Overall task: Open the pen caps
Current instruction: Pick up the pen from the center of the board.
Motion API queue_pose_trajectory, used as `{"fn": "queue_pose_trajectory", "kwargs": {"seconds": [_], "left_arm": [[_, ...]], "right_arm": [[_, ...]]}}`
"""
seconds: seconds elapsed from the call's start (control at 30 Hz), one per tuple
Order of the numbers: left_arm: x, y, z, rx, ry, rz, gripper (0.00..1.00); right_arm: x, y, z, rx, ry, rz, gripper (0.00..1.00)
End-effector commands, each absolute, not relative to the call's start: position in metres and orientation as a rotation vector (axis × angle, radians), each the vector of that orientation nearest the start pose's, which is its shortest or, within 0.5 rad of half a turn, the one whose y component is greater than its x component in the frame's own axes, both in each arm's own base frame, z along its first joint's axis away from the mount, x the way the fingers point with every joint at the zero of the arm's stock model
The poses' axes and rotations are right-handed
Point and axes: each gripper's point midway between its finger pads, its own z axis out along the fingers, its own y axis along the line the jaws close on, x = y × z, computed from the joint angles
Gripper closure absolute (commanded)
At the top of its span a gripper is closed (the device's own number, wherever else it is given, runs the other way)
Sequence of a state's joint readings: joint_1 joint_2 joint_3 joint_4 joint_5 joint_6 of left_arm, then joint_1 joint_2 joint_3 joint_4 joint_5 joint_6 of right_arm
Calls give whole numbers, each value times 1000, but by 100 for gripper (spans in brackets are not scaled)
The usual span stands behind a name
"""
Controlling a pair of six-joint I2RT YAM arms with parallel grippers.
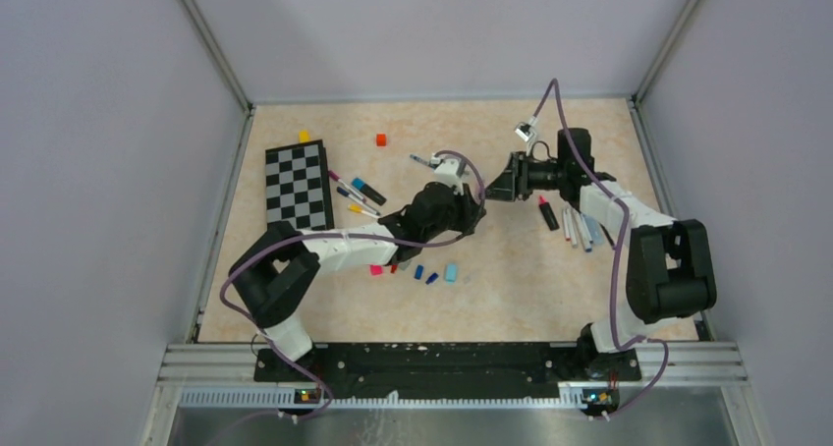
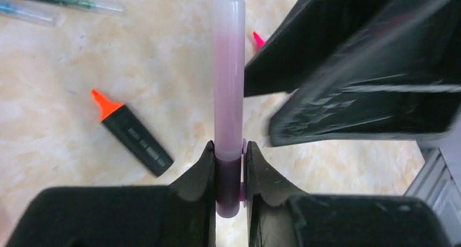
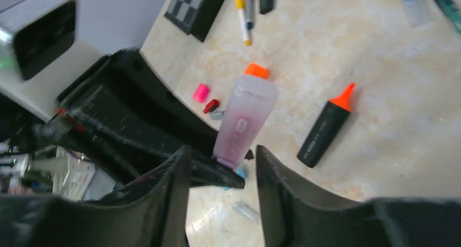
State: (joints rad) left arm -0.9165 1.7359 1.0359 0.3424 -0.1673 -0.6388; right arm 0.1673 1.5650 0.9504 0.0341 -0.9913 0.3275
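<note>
Left gripper (image 2: pixel 228 155) is clamped tight on the dark purple end of the purple highlighter (image 2: pixel 228 84), held off the table mid-frame in the top view. Right gripper (image 3: pixel 222 150) has its fingers spread either side of the pale end, not touching. I'd close squarely on that end, then pull straight along the pen with no bending, so it doesn't slip.

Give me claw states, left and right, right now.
Left claw: shut on the purple pen, gripping its cap.
Right claw: open, its fingers on either side of the pen's frosted barrel, not clamped on it.
</note>
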Motion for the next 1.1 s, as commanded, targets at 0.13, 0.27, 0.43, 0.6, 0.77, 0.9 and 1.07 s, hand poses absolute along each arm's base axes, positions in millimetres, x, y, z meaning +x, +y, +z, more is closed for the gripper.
{"fn": "queue_pose_trajectory", "kwargs": {"seconds": [0.13,0.27,0.43,0.6,0.77,0.9,1.07], "left_arm": [[276,-359,187,481,1835,-1201,100],[243,-348,181,666,1889,-1364,100],[207,-344,164,878,1986,-1494,100],[195,-345,153,1023,2039,-1506,100],[189,-354,149,1139,2015,-1429,100],[187,-362,145,1188,2010,-1388,100],[186,-371,145,1223,1993,-1353,100]], "right_arm": [[291,211,217,-1022,1718,1363,40],[265,203,212,-1243,1577,1250,37],[218,192,186,-1596,1177,1027,25],[209,190,176,-1657,1105,1001,24],[210,193,173,-1616,1145,1062,24],[208,200,172,-1592,1197,1147,25],[199,215,169,-1582,1249,1284,26]]}}
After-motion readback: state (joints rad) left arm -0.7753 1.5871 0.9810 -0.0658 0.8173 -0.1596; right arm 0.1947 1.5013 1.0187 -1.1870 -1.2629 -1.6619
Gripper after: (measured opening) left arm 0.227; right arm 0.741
